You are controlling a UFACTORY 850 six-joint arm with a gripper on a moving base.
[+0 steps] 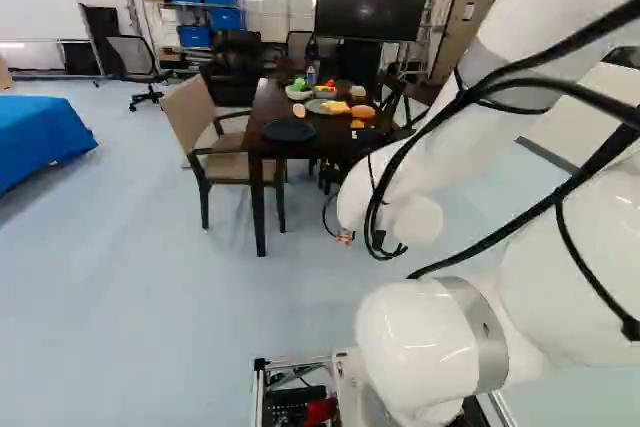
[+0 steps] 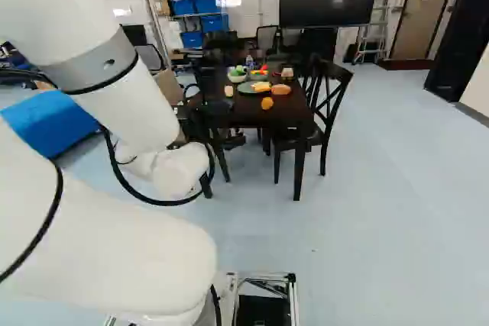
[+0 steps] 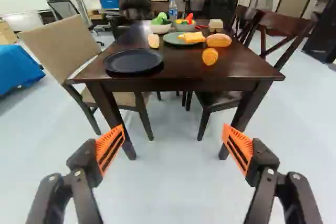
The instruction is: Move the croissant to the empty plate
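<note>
So we've got the jaws wide apart, nothing between their orange pads (image 3: 109, 148), and they're pointing at the dark wooden surface (image 3: 173, 80), which sits well ahead of them. What we take to be the croissant (image 3: 210, 56), the ridged golden-orange piece, is lying right on that surface near its front edge, over toward the chair with the dark crossed back (image 3: 281, 30). The empty plate (image 3: 134, 61), a round dark one, is also close to the front edge, well apart from the croissant and nearer the beige-backed armchair (image 3: 60, 43). Just behind the croissant we can see an oblong bun (image 3: 219, 40) beside a green plate (image 3: 170, 39), and that plate has something yellow, maybe cheese or a sandwich (image 3: 192, 37), on it. A pale, longish bit of food (image 3: 153, 41) lies at the green plate's other side. Further back we've got a white bowl (image 3: 160, 28) with green stuff in it, a second bowl (image 3: 184, 27) with red and yellow bits, a clear bottle (image 3: 172, 11) behind them, and a pale block (image 3: 216, 24) beyond the bun. Our arm (image 1: 430, 337) looms large in both base views, and in the left one we also spot a big dark screen (image 1: 372, 2) beyond the surface and something blue (image 1: 40, 137) off at the left side
</note>
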